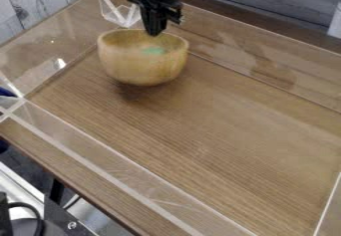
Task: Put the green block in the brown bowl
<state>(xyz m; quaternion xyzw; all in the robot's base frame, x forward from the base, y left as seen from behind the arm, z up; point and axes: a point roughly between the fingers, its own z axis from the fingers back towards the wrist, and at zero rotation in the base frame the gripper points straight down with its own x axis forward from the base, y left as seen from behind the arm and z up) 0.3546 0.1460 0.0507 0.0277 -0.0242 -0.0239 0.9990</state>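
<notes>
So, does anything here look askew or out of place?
Yes. The brown bowl is tipped, near side raised off the table, a shadow beneath; the gripper has its jaws shut at the far rim. The green block barely shows inside.
</notes>
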